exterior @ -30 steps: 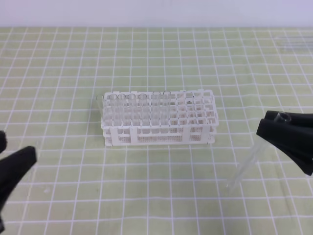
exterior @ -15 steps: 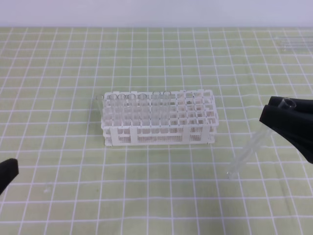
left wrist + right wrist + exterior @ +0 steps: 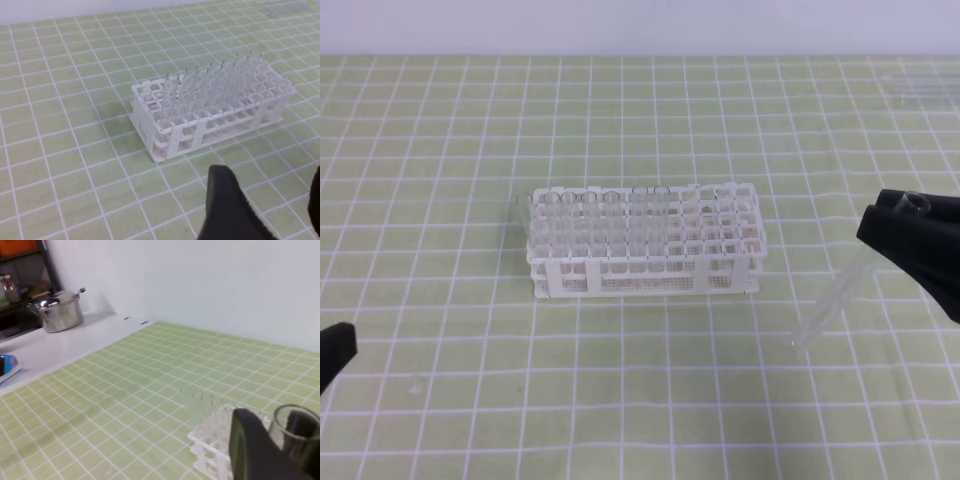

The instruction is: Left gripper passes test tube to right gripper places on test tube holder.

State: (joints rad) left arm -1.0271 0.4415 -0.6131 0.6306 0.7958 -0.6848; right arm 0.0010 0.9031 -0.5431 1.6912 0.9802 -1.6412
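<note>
The right gripper (image 3: 905,235) was clenched on the test tube (image 3: 835,305) near its rim, the tube slanting down and leftward over the mat, well to the right of the test tube holder (image 3: 645,243). The left gripper (image 3: 332,352) sat at the far left edge, holding nothing; its jaws stood apart in the wrist view. The handover looked finished and placing remained: the tube would need carrying over a free hole, righting to vertical, then lowering.

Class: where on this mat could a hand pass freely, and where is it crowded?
Free: the grid mat in front of the test tube holder, and the strip behind it toward the wall. Crowded: the holder's left rows, packed with tubes, and the right side, where the right hand holds the test tube slanting down.
</note>
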